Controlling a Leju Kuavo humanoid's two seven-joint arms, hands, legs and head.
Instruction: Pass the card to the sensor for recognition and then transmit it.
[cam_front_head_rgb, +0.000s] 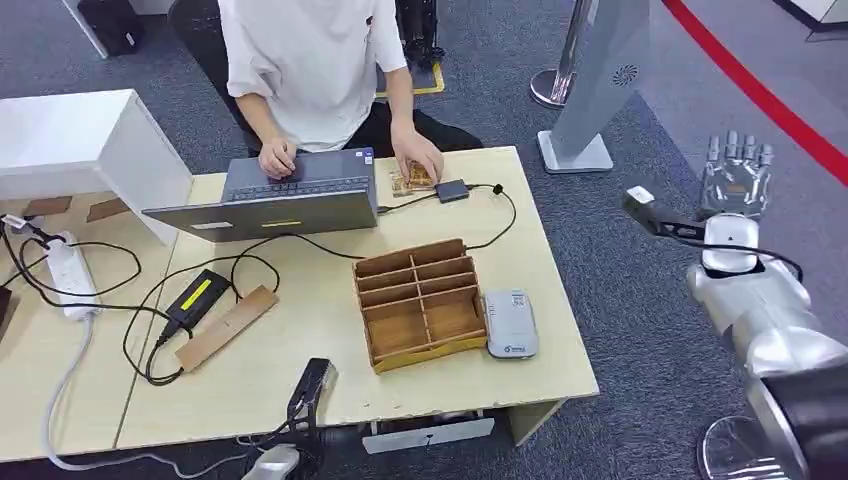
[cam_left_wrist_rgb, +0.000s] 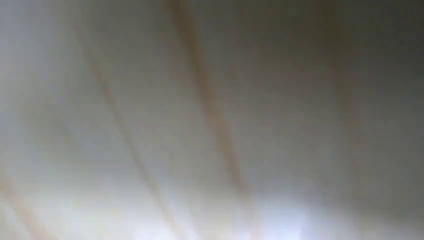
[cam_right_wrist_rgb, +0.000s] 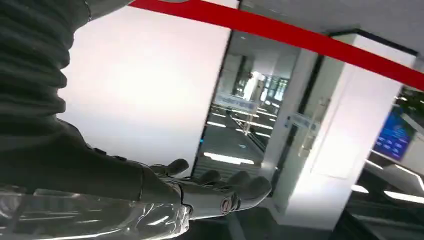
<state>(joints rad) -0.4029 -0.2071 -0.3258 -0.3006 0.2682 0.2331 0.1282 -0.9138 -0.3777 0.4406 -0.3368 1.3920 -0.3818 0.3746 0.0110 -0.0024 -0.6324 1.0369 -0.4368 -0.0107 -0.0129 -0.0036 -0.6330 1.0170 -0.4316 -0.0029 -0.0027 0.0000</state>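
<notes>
Right hand (cam_front_head_rgb: 735, 175) raised well off the table's (cam_front_head_rgb: 300, 400) side, fingers straight, apart, empty. Left hand's fingers: cannot tell. Card near laptop (cam_front_head_rgb: 280, 200) likely thin, stiff, light; pinch an edge.

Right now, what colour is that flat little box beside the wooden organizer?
The flat box is white or pale grey, clearest in the head view.

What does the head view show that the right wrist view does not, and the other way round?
Head view alone: the pale wooden table, the brown wooden slotted organiser, the white-grey card sensor box beside it, the grey open laptop, and a person in a white shirt whose hand rests on a small patterned card. Right wrist view alone: a glass doorway onto a lit corridor and a blue wall screen. Both share the right hand, fingers extended, holding nothing, off to the side of the table.
</notes>
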